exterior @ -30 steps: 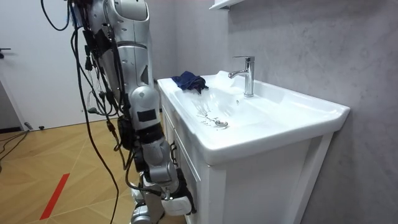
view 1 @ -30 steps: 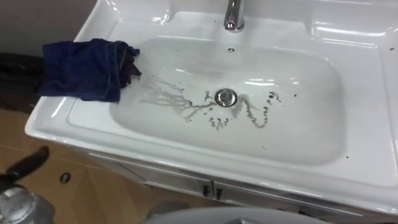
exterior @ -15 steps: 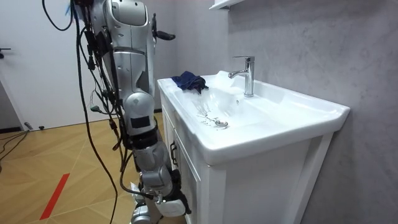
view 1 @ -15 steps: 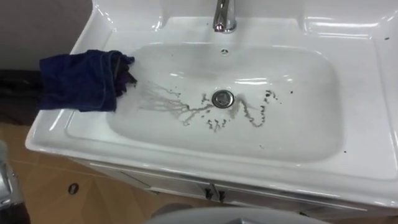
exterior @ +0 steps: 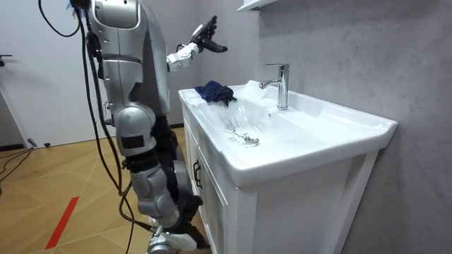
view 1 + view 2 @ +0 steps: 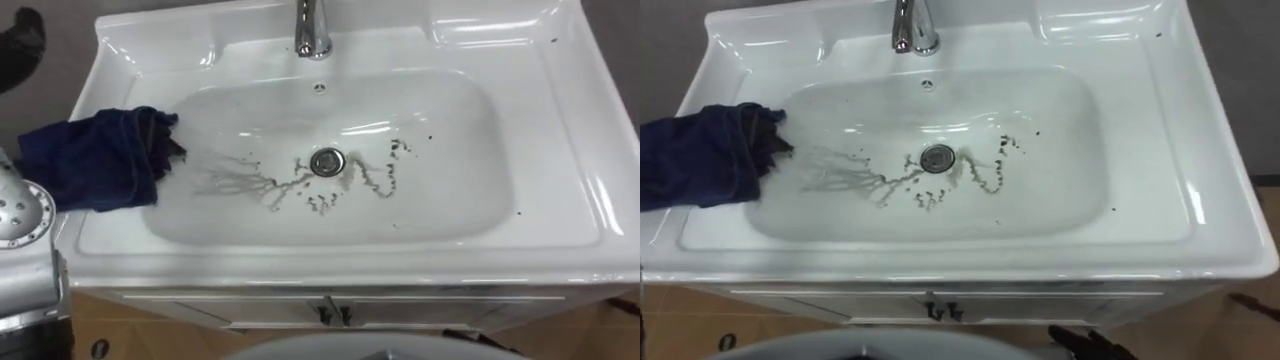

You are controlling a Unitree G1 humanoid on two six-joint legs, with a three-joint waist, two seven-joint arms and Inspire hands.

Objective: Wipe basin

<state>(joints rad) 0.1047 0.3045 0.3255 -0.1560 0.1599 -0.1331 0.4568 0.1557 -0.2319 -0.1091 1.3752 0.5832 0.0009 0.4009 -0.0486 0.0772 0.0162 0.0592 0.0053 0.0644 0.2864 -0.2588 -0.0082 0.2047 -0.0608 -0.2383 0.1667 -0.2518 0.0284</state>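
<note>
Fingers (image 5: 210, 27) of raised left hand (image 5: 200, 39) splayed; dark grime (image 6: 268, 186) in basin (image 6: 455, 120), cloth (image 6: 90, 162) on rim (image 6: 105, 232).

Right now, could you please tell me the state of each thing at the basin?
Basin: dirty, dark streaks round the drain.
Cloth: bunched on the left rim, one edge over the bowl.
Tap: no water running.
Cabinet: doors shut.
Left hand: open, raised, empty.
</note>
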